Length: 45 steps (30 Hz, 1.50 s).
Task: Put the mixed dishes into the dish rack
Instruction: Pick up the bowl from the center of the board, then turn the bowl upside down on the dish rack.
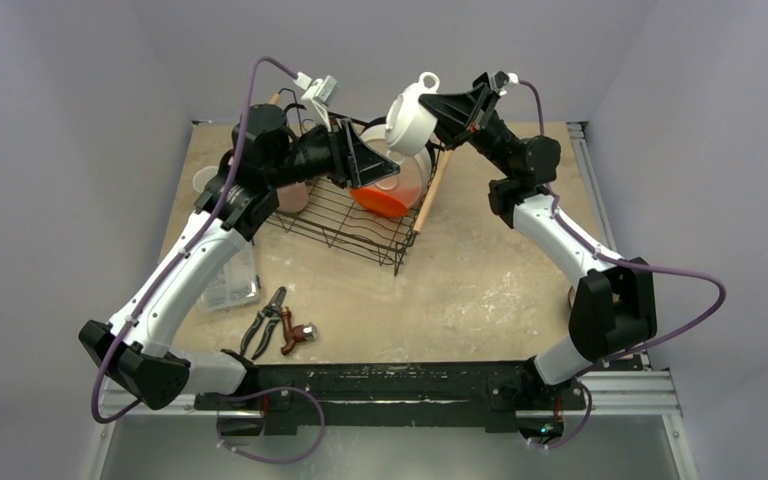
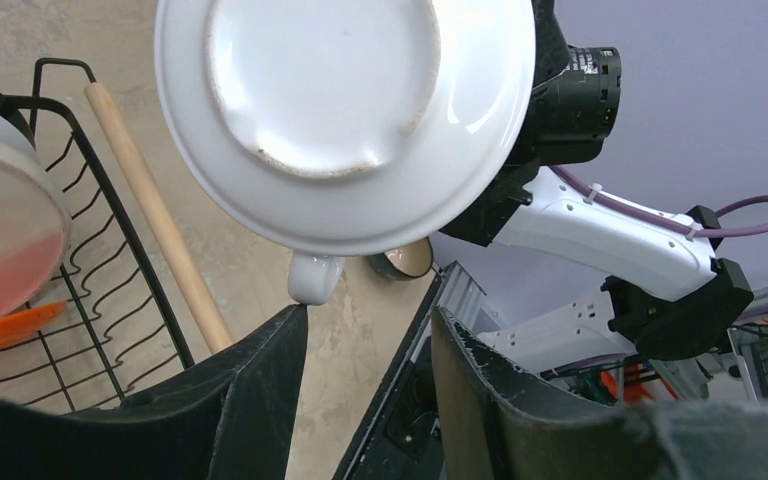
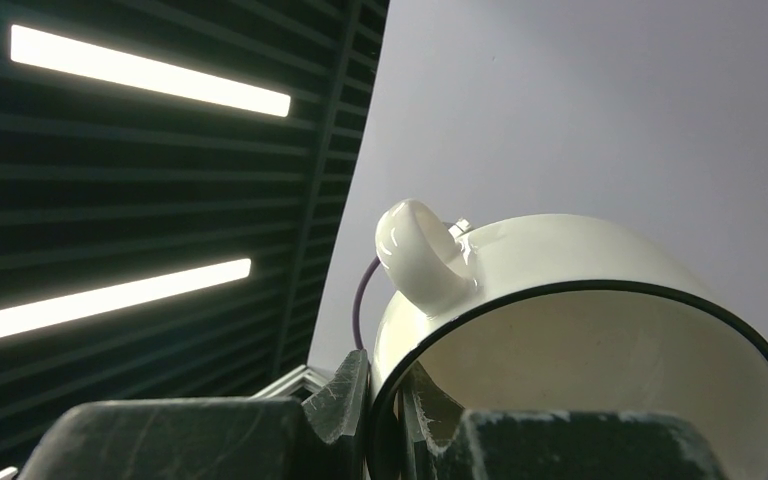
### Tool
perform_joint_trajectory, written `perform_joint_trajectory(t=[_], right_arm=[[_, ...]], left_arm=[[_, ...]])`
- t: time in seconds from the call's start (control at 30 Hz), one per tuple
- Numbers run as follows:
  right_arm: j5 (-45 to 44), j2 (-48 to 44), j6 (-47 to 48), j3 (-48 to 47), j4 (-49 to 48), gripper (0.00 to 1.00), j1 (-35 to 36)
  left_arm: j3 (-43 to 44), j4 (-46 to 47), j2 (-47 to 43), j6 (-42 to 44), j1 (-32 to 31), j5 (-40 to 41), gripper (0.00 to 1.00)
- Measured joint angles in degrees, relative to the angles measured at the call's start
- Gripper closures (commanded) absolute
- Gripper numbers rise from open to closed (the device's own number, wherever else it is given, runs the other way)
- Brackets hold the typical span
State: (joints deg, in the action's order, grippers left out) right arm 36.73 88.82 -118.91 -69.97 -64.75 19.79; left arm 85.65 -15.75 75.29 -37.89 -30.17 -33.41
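My right gripper (image 1: 442, 110) is shut on the rim of a white mug (image 1: 409, 118) and holds it in the air above the far right corner of the dish rack (image 1: 332, 222). In the right wrist view one finger is inside the black-rimmed mug (image 3: 560, 330) and one outside, at the gripper (image 3: 388, 405). My left gripper (image 1: 368, 165) is open and empty over the rack. In its wrist view the gripper (image 2: 370, 345) sits just below the mug's base (image 2: 340, 100). A red plate (image 1: 388, 196) and a cream plate (image 2: 5, 190) stand in the rack. A pink mug (image 1: 290, 196) is at its left side.
A clear plastic box (image 1: 230, 285) lies left of the rack. Pliers (image 1: 264, 322) and a red-handled tool (image 1: 298, 334) lie near the front. The rack's wooden handle (image 1: 430, 190) runs along its right side. A small dark-rimmed dish (image 2: 406, 259) sits at the table's right edge.
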Motion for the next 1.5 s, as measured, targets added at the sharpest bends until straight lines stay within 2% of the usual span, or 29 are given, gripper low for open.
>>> perform_joint_trajectory(t=[0.23,0.47,0.7,0.8,1.03,1.1,1.17,1.27,1.3,1.37,1.4,1.5], right_arm=[[-0.35,-0.13,0.13,0.0,-0.55,1.0,-0.42],[0.13,-0.13,-0.02,0.04,-1.55,1.0,0.17],[-0.7,-0.22,0.0,0.15,-2.25,1.0,0.0],[-1.31,-0.22,-0.02,0.15,-2.27,1.0,0.0],[-2.75,-0.33,-0.13,0.15,-3.52,1.0,-0.22],[-2.93,-0.35,-0.17,0.15,-3.76,1.0,-0.33],[-3.28,-0.35,-0.24,0.15,-4.0,1.0,-0.37],[-4.37,-0.39,-0.31,0.15,-4.44,1.0,-0.35],[-4.7,-0.39,-0.33,0.17,-4.74,1.0,-0.35],[-5.84,-0.59,-0.5,0.28,-5.51,1.0,-0.37],[-6.16,-0.74,-0.68,0.42,-5.73,1.0,-0.39],[-7.26,-1.09,-1.33,1.07,-6.23,1.0,-0.63]], left_arm=[[2.43,-2.14,1.79,0.98,-0.39,1.31,0.56],[3.69,-2.34,3.54,1.64,-0.39,3.72,0.45],[5.92,-2.29,5.33,1.66,-0.66,3.41,0.58],[6.16,-1.36,5.55,1.57,-0.72,2.89,0.61],[4.15,4.9,5.6,1.51,-0.72,1.22,0.55],[3.28,6.93,5.6,1.53,-0.68,0.79,0.55],[2.6,8.81,5.6,1.62,-0.66,0.5,0.59],[2.56,10.67,5.7,1.79,-0.66,0.0,0.72],[2.56,11.08,5.73,1.75,-0.66,-0.04,0.77],[2.56,12.24,6.1,2.1,-0.61,-0.55,0.96],[2.56,12.55,6.27,2.1,-0.59,-0.72,1.0],[2.4,14.36,6.64,3.06,-0.61,-1.7,1.0]])
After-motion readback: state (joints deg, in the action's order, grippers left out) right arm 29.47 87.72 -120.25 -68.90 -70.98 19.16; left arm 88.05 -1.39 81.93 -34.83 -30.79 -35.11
